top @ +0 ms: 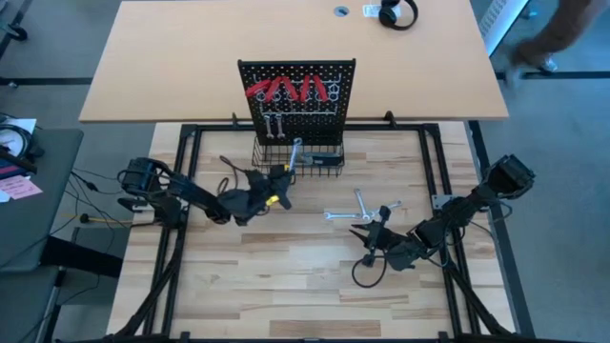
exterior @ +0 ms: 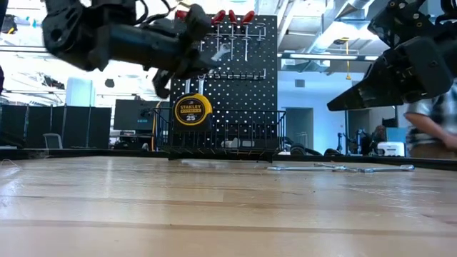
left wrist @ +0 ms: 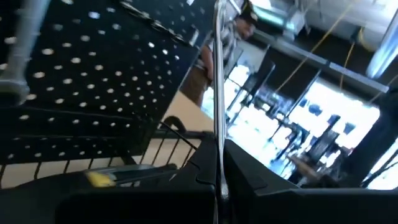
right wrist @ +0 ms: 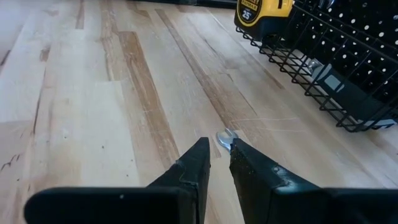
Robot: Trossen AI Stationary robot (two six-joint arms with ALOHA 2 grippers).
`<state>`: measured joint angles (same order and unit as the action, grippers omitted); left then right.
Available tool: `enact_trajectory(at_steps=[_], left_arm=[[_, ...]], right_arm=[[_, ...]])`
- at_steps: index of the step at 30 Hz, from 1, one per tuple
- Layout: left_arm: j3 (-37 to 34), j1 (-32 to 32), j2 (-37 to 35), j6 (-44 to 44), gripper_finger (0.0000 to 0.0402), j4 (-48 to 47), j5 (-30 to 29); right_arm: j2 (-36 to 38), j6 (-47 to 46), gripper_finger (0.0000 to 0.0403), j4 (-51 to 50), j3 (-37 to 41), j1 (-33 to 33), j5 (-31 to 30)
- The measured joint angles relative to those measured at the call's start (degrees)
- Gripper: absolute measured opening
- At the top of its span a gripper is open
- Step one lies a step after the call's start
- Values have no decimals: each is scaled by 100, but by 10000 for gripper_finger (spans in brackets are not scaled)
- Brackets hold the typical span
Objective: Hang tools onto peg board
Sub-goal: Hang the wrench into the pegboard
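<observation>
The black peg board point(top: 297, 90) stands upright at the table's far middle. Red-handled pliers point(top: 286, 90) and two wrenches point(top: 274, 124) hang on it, and a wire basket point(top: 300, 160) sits at its base. My left gripper point(top: 278, 181) is in front of the basket, shut on a slim silver wrench point(left wrist: 217, 93) that points toward the board. Three more wrenches point(top: 360, 208) lie flat on the table to the right. My right gripper point(right wrist: 219, 149) hovers above them, its fingers a narrow gap apart with nothing between. One wrench's head point(right wrist: 225, 138) shows just beyond its tips. My left gripper pinches one end of the wrench's shaft point(left wrist: 219, 177) between its two fingers. The fingers come roughly level from the table's left and near side. The wrench runs on past the fingertips in line with them. It is lifted clear of the table, its free end point(top: 296, 146) over the basket.
A yellow tape measure point(exterior: 191, 111) sits at the basket's left end. Black frame rails point(top: 181, 191) run along both sides of the table. Behind it is a desk with headphones point(top: 397, 13). A person point(exterior: 435, 121) stands beyond the table on the right.
</observation>
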<state>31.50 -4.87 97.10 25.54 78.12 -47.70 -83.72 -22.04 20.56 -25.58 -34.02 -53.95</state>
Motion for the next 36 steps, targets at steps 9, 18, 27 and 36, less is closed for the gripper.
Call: enact_trajectory(at_steps=[9, 18, 27, 36], left_arm=[[-618, 59, -2, 342, 0, 823, -52], [-607, 398, -4, 673, 0, 606, -55], [-605, 789, -4, 1068, 0, 353, 189], [-605, 891, -4, 1072, 0, 388, 420]], right_arm=[[0, 0, 77, 5, 0, 67, 2], [2, -2, 77, 13, 0, 118, 2], [2, -2, 77, 8, 0, 118, 2], [4, 0, 77, 4, 0, 118, 2]])
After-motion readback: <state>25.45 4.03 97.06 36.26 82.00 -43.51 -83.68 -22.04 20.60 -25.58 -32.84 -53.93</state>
